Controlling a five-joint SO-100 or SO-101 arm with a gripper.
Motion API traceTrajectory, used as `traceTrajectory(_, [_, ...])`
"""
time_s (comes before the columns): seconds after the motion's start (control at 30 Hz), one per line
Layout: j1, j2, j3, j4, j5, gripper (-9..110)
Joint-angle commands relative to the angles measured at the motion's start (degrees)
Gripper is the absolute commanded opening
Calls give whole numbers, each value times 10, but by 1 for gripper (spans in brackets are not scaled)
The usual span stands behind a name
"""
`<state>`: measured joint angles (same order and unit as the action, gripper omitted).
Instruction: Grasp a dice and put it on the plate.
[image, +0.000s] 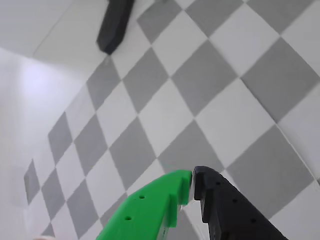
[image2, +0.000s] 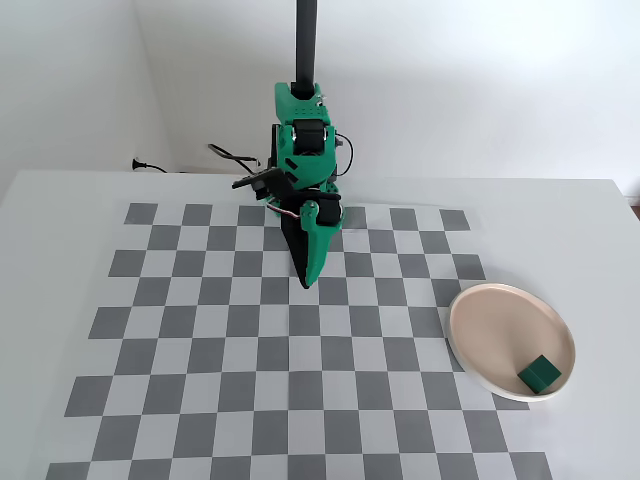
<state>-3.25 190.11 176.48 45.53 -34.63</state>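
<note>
two fingers fill the bottom of the wrist view, one bright green (image: 150, 207) and one black (image: 230, 210), their tips pressed together with no gap showing and nothing between them. the gripper (image: 192, 179) is thus closed and empty, hanging over the checkered mat (image: 200, 80) of grey and white squares. at the top edge of that view a dark, blunt-ended part (image: 114, 25) juts onto the mat; what it belongs to cannot be told from there.

from the fixed view the same gripper (image2: 307, 280) points down at the mat (image2: 200, 350) near the middle of its back half, tip just above or touching the squares, which one i cannot tell. above it rises the one arm (image2: 305, 150), green-bodied with black motors, and a black post (image2: 305, 40) runs up out of the picture behind it. a thin black cable (image2: 150, 166) trails along the white table (image2: 60, 250) toward the wall on the left.

one plate (image2: 490, 320) lies at the mat's right edge, toward the front, partly on the squares and partly on the bare table. one dice (image2: 540, 373), dark green and plain-faced, sits inside the plate near its front right rim. it is well apart from the gripper. no other dice shows on the mat or table in either view.
</note>
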Motion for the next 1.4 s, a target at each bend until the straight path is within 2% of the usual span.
traceTrajectory(0.0, [7,10,8,-8,89,-4])
traceTrajectory(0.07, [8,10,8,-36,115,-4])
traceTrajectory(0.17, [43,11,8,-44,263,-4])
traceTrajectory(0.27, [48,11,8,10,342,-4])
traceTrajectory(0.33, [40,11,8,51,350,-4])
traceTrajectory(0.4, [18,11,8,78,313,-4])
traceTrajectory(0.8, [32,11,8,81,369,-4])
traceTrajectory(0.93, [33,11,8,81,370,2])
traceTrajectory(1.07, [33,11,8,81,370,-4])
traceTrajectory(1.37, [33,11,8,81,370,-4])
